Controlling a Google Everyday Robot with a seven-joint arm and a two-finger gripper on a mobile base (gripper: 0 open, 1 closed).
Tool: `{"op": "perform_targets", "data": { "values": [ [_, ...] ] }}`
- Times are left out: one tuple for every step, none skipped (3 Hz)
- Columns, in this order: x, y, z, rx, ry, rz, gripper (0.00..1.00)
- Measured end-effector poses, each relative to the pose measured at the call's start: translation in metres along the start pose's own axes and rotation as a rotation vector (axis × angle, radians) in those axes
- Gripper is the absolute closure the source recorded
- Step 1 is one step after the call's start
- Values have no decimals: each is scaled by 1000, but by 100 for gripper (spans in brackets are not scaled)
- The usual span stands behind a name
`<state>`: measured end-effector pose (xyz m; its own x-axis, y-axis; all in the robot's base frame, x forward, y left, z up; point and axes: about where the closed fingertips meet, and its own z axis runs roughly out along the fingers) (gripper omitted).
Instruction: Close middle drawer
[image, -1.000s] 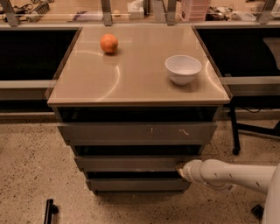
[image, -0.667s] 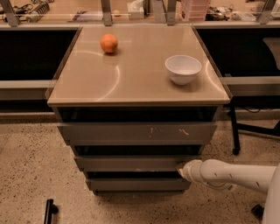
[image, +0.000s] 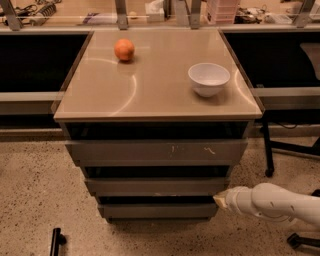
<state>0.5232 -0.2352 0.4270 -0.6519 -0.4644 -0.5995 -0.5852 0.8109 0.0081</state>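
The drawer cabinet has three grey fronts under a beige top (image: 150, 95). The middle drawer (image: 155, 186) is a shallow plain grey front with pale scuffs on its lower edge and a dark gap above it. The top front (image: 156, 152) carries white scratch marks. The bottom front (image: 157, 210) is plain. My gripper (image: 221, 199) comes in from the lower right on a white arm (image: 280, 204). Its tip is at the right end of the middle drawer's front, level with its lower edge.
An orange (image: 124, 50) and a white bowl (image: 209, 78) stand on the cabinet top. A dark chair base (image: 292, 150) is at the right. A black object (image: 56, 241) lies on the speckled floor at lower left. Dark counters flank the cabinet.
The arm tip is still at the right end of the middle drawer. No clear movement of the drawer shows, but the arm has shifted right.
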Motion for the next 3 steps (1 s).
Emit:
{"op": "perform_targets", "data": {
  "values": [
    [-3,0,-2,-1,-2,-7,81],
    [-3,0,-2,-1,-2,-7,58],
    [-3,0,-2,-1,-2,-7,35]
  ]
}}
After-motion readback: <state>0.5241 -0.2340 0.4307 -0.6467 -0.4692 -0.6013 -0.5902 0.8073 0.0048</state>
